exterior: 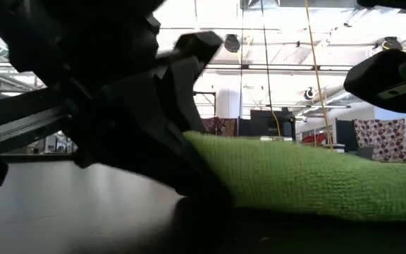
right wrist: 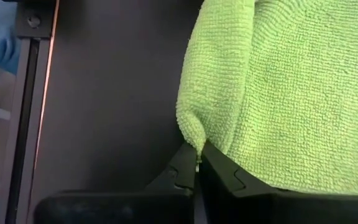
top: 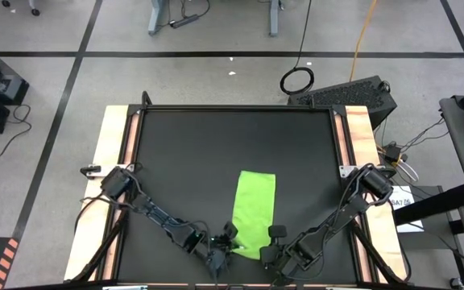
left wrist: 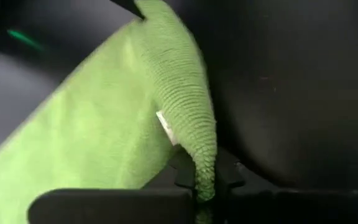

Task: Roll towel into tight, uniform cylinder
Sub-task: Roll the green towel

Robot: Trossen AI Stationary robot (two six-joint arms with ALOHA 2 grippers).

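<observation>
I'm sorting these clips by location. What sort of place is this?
Likely a robotics lab or workshop: a black-topped table on a tiled floor with loose cables, and both grippers, left and right, pinching a green towel.

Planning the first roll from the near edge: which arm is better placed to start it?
Neither clearly; probably both together. The left gripper and right gripper each have jaws shut on a near corner of the flat lime-green cloth towel, one per side.

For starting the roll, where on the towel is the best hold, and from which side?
The towel lies as a flat folded strip, its short near edge by the arms. Take that edge's two corners, coming in from the near side, as the left gripper and right gripper pinch them here.
</observation>
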